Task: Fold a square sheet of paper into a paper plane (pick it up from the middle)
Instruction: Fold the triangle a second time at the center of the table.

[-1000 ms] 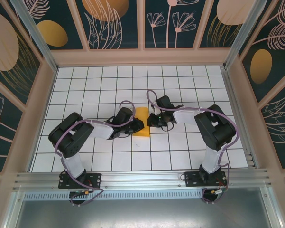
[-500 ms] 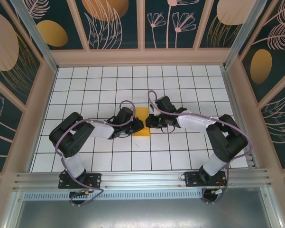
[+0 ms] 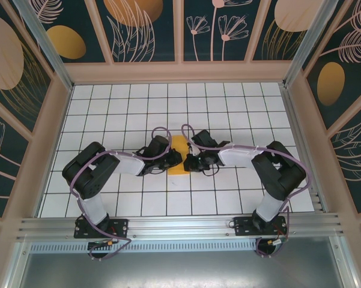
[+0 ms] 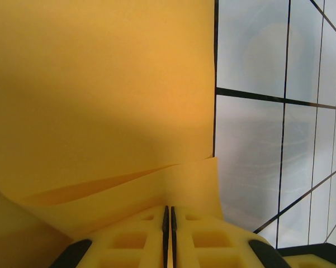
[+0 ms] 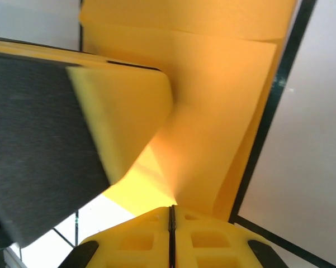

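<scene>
Orange-yellow folded paper sheet (image 3: 179, 146) rests on the white tiled table (image 3: 228, 198), long axis pointing away from the bases. On its left edge the left gripper (image 4: 169, 209) pinches shut; opposite, the right gripper (image 5: 171, 207) pinches likewise, equally near.

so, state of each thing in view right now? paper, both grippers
square sheet of paper: folded over into layers, lying on the tiles between the two grippers, one flap lifted and curling
left gripper: shut, pinching the curled flap of the sheet
right gripper: shut, pinching the sheet from the opposite side
</scene>
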